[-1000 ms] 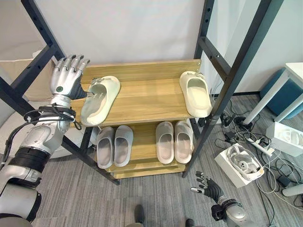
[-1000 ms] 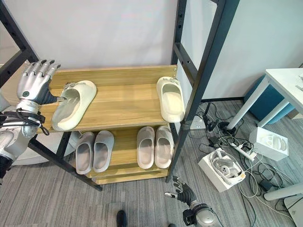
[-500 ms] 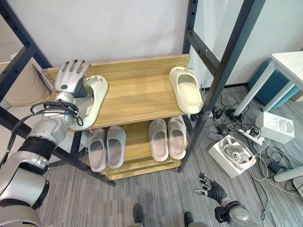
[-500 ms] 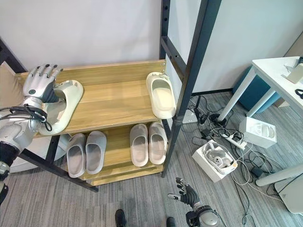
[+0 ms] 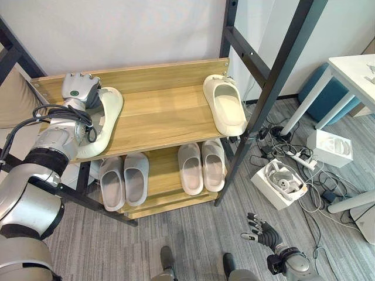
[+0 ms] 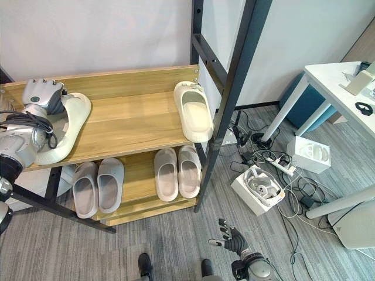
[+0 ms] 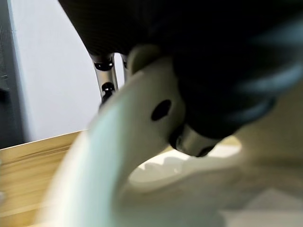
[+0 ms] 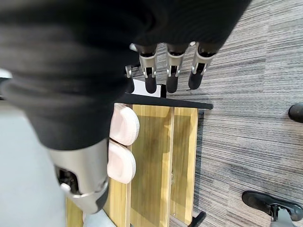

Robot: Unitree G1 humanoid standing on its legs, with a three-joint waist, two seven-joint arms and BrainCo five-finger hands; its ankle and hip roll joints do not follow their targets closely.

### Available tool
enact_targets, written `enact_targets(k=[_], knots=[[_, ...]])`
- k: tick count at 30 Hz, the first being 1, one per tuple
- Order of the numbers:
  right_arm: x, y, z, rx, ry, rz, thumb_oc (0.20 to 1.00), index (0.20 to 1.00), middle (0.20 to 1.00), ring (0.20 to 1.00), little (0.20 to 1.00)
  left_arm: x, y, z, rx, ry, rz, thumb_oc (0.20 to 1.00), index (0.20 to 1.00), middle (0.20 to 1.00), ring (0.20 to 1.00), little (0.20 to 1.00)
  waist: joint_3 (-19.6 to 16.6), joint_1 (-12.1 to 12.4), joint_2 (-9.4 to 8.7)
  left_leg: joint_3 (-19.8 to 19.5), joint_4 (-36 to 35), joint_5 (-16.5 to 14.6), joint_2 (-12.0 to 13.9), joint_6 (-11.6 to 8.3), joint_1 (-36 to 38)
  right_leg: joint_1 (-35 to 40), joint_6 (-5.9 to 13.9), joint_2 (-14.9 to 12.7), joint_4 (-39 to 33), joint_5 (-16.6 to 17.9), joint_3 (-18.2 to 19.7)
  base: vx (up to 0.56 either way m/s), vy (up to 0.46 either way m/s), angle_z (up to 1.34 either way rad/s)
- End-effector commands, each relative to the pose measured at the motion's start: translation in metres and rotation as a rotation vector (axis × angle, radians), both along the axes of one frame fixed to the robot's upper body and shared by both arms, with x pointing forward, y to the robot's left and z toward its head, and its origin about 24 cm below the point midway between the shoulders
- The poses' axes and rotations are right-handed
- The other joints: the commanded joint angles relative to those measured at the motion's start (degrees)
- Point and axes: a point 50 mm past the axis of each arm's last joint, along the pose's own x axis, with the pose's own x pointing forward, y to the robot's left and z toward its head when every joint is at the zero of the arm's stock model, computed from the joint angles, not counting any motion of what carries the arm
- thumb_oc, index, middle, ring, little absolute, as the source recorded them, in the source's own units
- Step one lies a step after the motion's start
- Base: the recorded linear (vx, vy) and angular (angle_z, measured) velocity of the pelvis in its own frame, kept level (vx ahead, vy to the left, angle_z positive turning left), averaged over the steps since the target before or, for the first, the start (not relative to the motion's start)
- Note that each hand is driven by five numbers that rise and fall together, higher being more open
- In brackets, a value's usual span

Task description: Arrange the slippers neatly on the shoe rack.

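A cream slipper (image 5: 104, 120) lies at the left end of the rack's top shelf (image 5: 164, 117), heel toward the front edge. My left hand (image 5: 77, 88) rests on its strap at the toe end. The fingers curl over the strap, and the thumb (image 7: 194, 139) sits inside the opening. Its cream mate (image 5: 225, 106) lies at the right end of the same shelf. The lower shelf carries two pairs of pale grey slippers (image 5: 123, 180) (image 5: 202, 166) side by side. My right hand (image 5: 262, 230) hangs low over the floor in front of the rack, open, with straight fingers (image 8: 171, 71).
Black slanted frame bars (image 5: 275, 76) flank the rack. On the grey floor to the right lie a white box holding a headset (image 5: 280, 180), a power strip with cables (image 5: 304, 159) and another white box (image 5: 331, 147). A white table (image 5: 351, 67) stands far right. A beige cushion (image 5: 14, 99) lies at the left.
The camera has shifted. My left hand, raised and spread above the slipper's toe end before, has come down onto the strap and curled round it. The right hand stays low.
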Motion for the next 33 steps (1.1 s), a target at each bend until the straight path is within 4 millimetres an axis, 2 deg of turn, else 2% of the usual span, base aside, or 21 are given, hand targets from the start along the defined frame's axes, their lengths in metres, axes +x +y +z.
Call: enact_targets(k=[1, 4, 5, 7, 12, 17, 20, 27, 28, 29, 30, 33], knots=[[0.023, 0.008, 0.024, 0.079, -0.148, -0.027, 1.0, 1.0, 1.0, 1.0, 1.0, 0.008, -0.028, 0.041, -0.002, -0.153, -0.081, 0.2, 0.2, 0.2, 0.2, 0.2, 1.73, -0.58, -0.84, -0.79, -0.35, -12.34, -1.75, 0.63, 9.6, -2.73, 3.65, -1.37, 0.89, 0.37, -2.77, -0.01, -0.032, 0.01], [0.025, 0.006, 0.027, 0.066, -0.16, -0.029, 1.0, 1.0, 1.0, 1.0, 1.0, 0.013, -0.052, 0.039, 0.005, -0.144, -0.148, 0.2, 0.2, 0.2, 0.2, 0.2, 1.83, -1.08, -0.47, -0.71, -0.35, -12.39, -1.84, 0.62, 9.65, -2.83, 3.59, -1.38, 0.96, 0.38, -2.7, -0.02, -0.038, -0.06], [0.026, 0.006, 0.028, 0.061, -0.164, -0.029, 1.0, 1.0, 1.0, 1.0, 1.0, 0.014, -0.058, 0.041, 0.012, -0.143, -0.161, 0.2, 0.2, 0.2, 0.2, 0.2, 1.92, -1.23, -0.31, -0.62, -0.35, -12.42, -1.81, 0.63, 9.7, -2.95, 3.58, -1.35, 1.0, 0.42, -2.58, -0.04, -0.052, -0.02], [0.035, 0.007, 0.037, 0.045, -0.209, -0.003, 1.0, 1.0, 1.0, 1.0, 1.0, 0.021, -0.082, 0.049, 0.004, -0.15, -0.206, 0.2, 0.2, 0.2, 0.2, 0.2, 2.38, -2.2, 0.56, -0.09, -0.35, -12.15, -1.82, 0.59, 9.62, -3.54, 3.52, -1.25, 1.09, 0.7, -1.91, -0.04, -0.051, -0.03], [0.043, 0.005, 0.048, 0.042, -0.258, 0.003, 1.0, 1.0, 1.0, 1.0, 1.0, 0.031, -0.103, 0.056, -0.003, -0.139, -0.213, 0.2, 0.2, 0.2, 0.2, 0.2, 2.6, -3.34, 1.57, 0.47, -0.35, -11.78, -1.58, 0.39, 9.52, -3.97, 3.31, -1.01, 1.25, 0.64, -1.31, -0.01, -0.038, -0.11], [0.041, 0.001, 0.048, 0.047, -0.252, -0.015, 1.0, 1.0, 1.0, 1.0, 1.0, 0.041, -0.108, 0.053, -0.019, -0.099, -0.156, 0.2, 0.2, 0.2, 0.2, 0.2, 2.39, -4.51, 2.06, 0.82, -0.35, -11.56, -1.05, 0.08, 9.65, -4.15, 3.11, -0.69, 1.42, 0.44, -1.13, 0.02, -0.029, -0.04], [0.036, 0.001, 0.044, 0.047, -0.236, -0.027, 1.0, 1.0, 1.0, 1.0, 1.0, 0.047, -0.103, 0.053, -0.126, -0.095, -0.071, 0.2, 0.2, 0.2, 0.2, 0.2, 1.98, -5.19, 2.01, 0.57, -0.35, -11.1, -0.64, -0.05, 9.65, -4.11, 2.84, -0.3, 1.42, 0.33, -1.33, 0.03, -0.05, -0.01], [0.034, 0.004, 0.04, 0.048, -0.221, -0.014, 1.0, 1.0, 1.0, 1.0, 1.0, 0.049, -0.107, 0.054, -0.159, -0.084, -0.053, 0.2, 0.2, 0.2, 0.2, 0.2, 1.29, -4.93, 2.0, -0.01, -0.35, -11.02, -0.49, -0.2, 9.82, -3.22, 2.59, -0.09, 1.0, 0.12, -2.15, 0.01, -0.01, -0.01], [0.034, 0.004, 0.04, 0.049, -0.219, -0.014, 1.0, 1.0, 1.0, 1.0, 1.0, 0.049, -0.108, 0.054, -0.164, -0.083, -0.056, 0.495, 0.495, 0.495, 0.495, 0.495, 1.26, -4.89, 2.01, -0.14, -0.35, -11.03, -0.52, -0.19, 9.82, -3.05, 2.55, -0.07, 0.93, 0.08, -2.28, 0.01, -0.02, 0.05], [0.035, 0.005, 0.039, 0.05, -0.213, -0.018, 1.0, 1.0, 1.0, 1.0, 1.0, 0.049, -0.113, 0.053, -0.2, -0.071, -0.078, 1.0, 1.0, 1.0, 1.0, 1.0, 1.06, -4.59, 2.01, -0.49, -0.35, -11.02, -0.57, -0.19, 9.8, -2.71, 2.49, -0.05, 0.77, 0.0, -2.83, 0.01, -0.013, 0.11], [0.035, 0.005, 0.039, 0.05, -0.213, -0.018, 1.0, 1.0, 1.0, 1.0, 1.0, 0.049, -0.113, 0.053, -0.2, -0.071, -0.078, 1.0, 1.0, 1.0, 1.0, 1.0, 1.06, -4.6, 2.02, -0.5, -0.35, -11.02, -0.57, -0.19, 9.79, -2.7, 2.49, -0.06, 0.76, 0.0, -2.84, 0.01, -0.015, 0.21], [0.034, 0.009, 0.035, 0.059, -0.194, -0.028, 1.0, 1.0, 1.0, 1.0, 1.0, 0.044, -0.129, 0.066, -0.27, -0.128, -0.18, 1.0, 1.0, 1.0, 1.0, 1.0, 0.91, -3.69, 1.9, -1.14, -0.35, -11.05, -0.68, -0.16, 9.5, -2.17, 2.35, -0.19, 0.55, -0.19, -3.7, 0.0, -0.003, 0.17]])
